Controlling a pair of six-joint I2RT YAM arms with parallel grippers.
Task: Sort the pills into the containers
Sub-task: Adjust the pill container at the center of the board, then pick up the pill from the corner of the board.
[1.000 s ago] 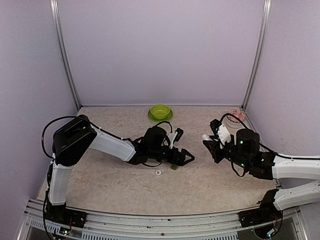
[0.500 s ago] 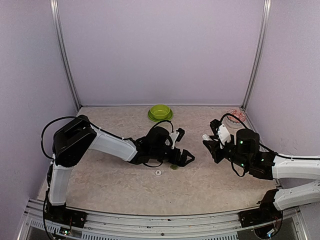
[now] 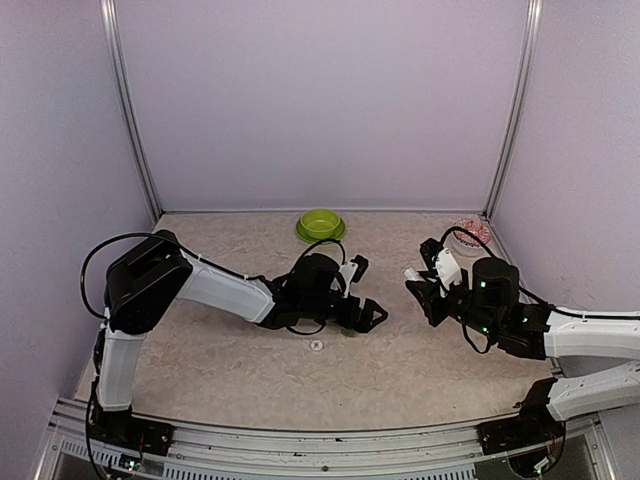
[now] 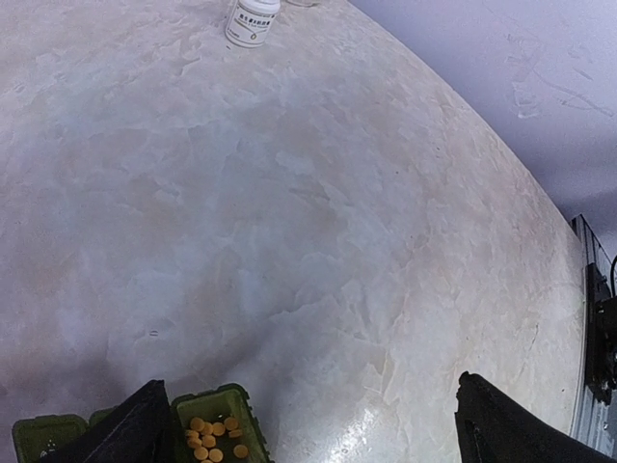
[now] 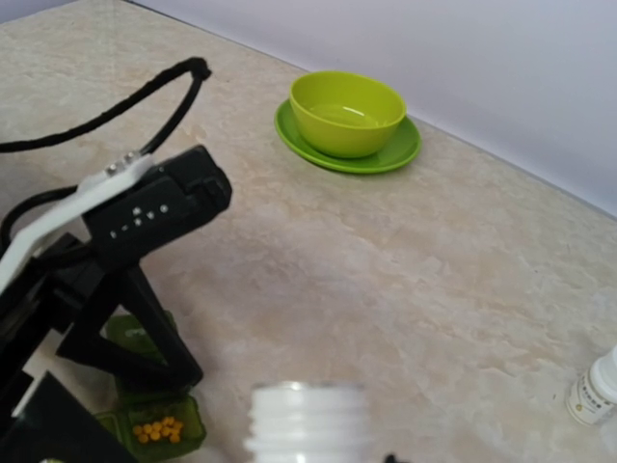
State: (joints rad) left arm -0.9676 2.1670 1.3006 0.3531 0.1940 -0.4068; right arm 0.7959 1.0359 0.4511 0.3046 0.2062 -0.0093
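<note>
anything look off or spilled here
Only a loose white cap, lying by itself beside the pill box. The white bottle held in the right gripper is uncapped. The yellow pills sit inside a compartment, and none look spilled.

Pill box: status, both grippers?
Left gripper open, at pill box. Right gripper shut on bottle. Orange pills already in box. Cap lies nearby, apart.
</note>
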